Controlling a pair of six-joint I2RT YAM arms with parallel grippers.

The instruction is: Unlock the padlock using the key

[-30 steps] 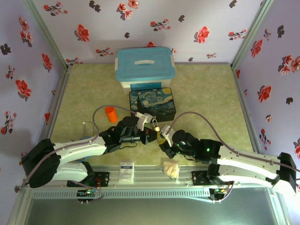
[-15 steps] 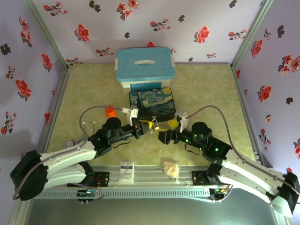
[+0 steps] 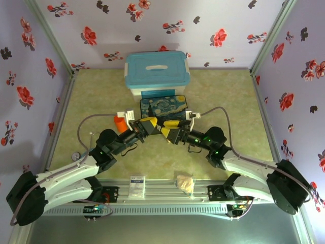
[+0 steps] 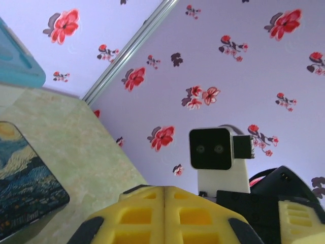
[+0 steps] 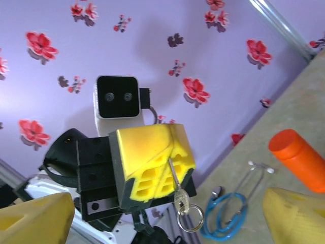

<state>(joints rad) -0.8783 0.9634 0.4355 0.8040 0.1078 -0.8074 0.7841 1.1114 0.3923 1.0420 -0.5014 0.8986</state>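
Key [image 5: 182, 200] hung from the shut left claw [image 5: 166, 155]

We saw the left claw's yellow fingers pressed flat together. From their seam a thin silver key blade ran down to the small pale head of the key, which hung free just under the fingertips. A small ring [image 5: 190, 221] dangled below that head.

The right claw [image 3: 167, 129] faced the left one, tip towards tip, near but apart. Its jaws stood wide apart with nothing between them. The key hung in front of it, in line with the gap between its two fingers [image 5: 35, 219].

From above, both claws sat over the near edge of the dark painted box [image 3: 165, 109], which lay just beyond their tips. An orange cylinder [image 5: 297, 157] stood beside the left claw's wrist, on its outer side. A blue-lidded tub [image 3: 157, 68] sat beyond the painted box, well away from both claws.
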